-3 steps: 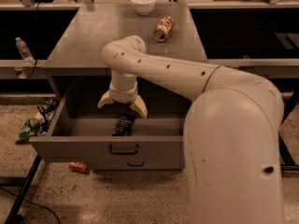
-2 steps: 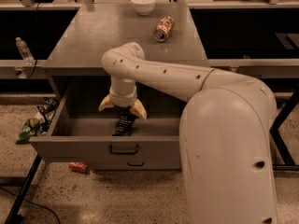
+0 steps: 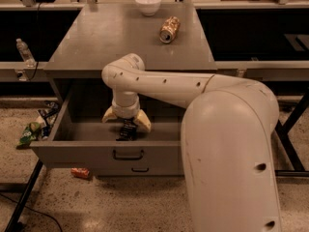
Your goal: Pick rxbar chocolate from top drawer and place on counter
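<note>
The top drawer (image 3: 91, 151) is pulled open, with its dark handle (image 3: 128, 154) on the front. The rxbar chocolate (image 3: 127, 130), a small black bar with pale lettering, lies on the drawer floor near the front. My gripper (image 3: 126, 123) reaches down into the drawer right over the bar. It is open, with its yellowish fingers (image 3: 144, 123) spread to either side of the bar's far end. The wrist hides that far end. The counter (image 3: 111, 37) is the grey top above the drawer.
A crushed gold-brown can (image 3: 169, 29) and a white bowl (image 3: 148, 4) sit at the back of the counter. A bottle (image 3: 24, 52) stands on a ledge to the left. Wrappers (image 3: 36, 127) and a red item (image 3: 79, 172) lie on the floor. My arm's large body fills the right foreground.
My gripper has moved down inside the drawer, closer to the bar. The bar has not moved.
</note>
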`<state>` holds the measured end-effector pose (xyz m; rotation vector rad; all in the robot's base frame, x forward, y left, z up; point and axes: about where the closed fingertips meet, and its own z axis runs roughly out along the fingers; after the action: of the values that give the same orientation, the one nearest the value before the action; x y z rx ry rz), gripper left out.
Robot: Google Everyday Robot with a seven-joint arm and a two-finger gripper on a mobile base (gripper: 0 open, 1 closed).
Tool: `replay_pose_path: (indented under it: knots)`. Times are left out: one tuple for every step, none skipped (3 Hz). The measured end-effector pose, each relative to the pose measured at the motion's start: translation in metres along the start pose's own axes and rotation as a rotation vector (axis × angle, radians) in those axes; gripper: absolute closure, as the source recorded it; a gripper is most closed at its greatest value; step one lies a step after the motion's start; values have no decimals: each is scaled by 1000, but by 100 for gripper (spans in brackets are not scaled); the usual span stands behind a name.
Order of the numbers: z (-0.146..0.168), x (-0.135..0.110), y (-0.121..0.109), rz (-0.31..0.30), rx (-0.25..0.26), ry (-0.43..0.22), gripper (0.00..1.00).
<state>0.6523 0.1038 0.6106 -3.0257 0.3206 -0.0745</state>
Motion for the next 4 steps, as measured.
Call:
replay_pose_path:
  knots:
    - [9, -7, 3, 13, 1, -12, 10]
    - [15, -10, 7, 30, 4, -25, 20]
    - [17, -12, 8, 31, 9, -32, 36]
    - [12, -12, 7, 31, 9, -32, 58]
